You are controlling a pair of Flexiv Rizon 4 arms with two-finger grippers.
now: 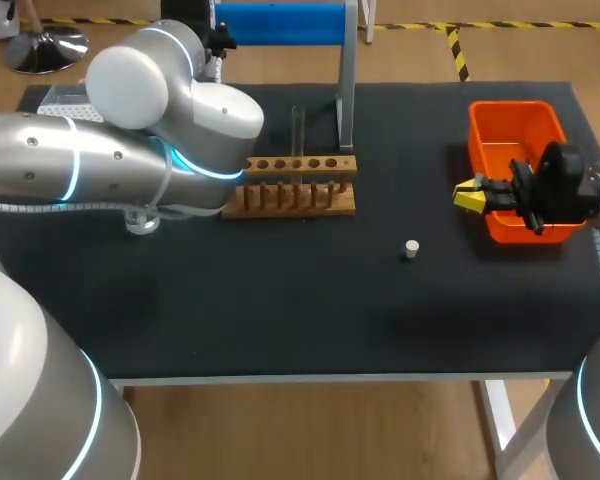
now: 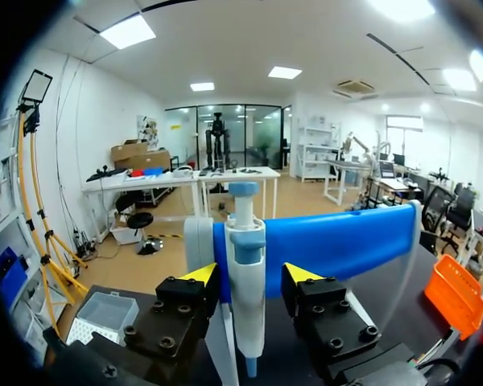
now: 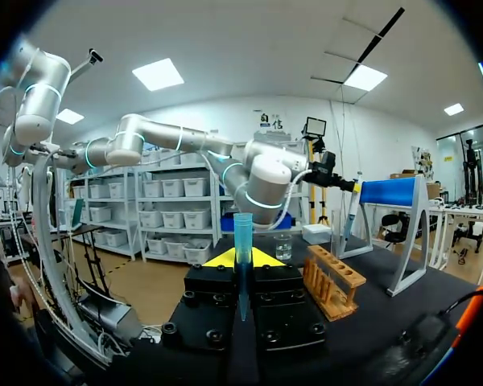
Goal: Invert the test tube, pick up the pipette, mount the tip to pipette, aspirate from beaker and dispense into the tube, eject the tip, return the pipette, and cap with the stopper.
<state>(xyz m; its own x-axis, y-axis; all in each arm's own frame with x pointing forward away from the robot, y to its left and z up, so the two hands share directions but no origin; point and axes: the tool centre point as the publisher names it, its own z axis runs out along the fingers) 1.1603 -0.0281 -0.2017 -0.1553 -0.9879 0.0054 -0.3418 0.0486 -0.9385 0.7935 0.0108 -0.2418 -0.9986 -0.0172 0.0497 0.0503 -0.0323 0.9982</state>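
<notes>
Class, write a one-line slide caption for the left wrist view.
Left hand open on either side of the pipette hanging on the blue stand, not yet gripping it.

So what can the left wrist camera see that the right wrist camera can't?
Only the left wrist view shows the left gripper up close: it is open, with one yellow tip on each side of the pipette, not touching it.

Only the right wrist view shows the right gripper shut on the blue pipette tip, plus the wooden rack, the beaker and the left arm.

Both views show the pipette hanging on the blue stand.
</notes>
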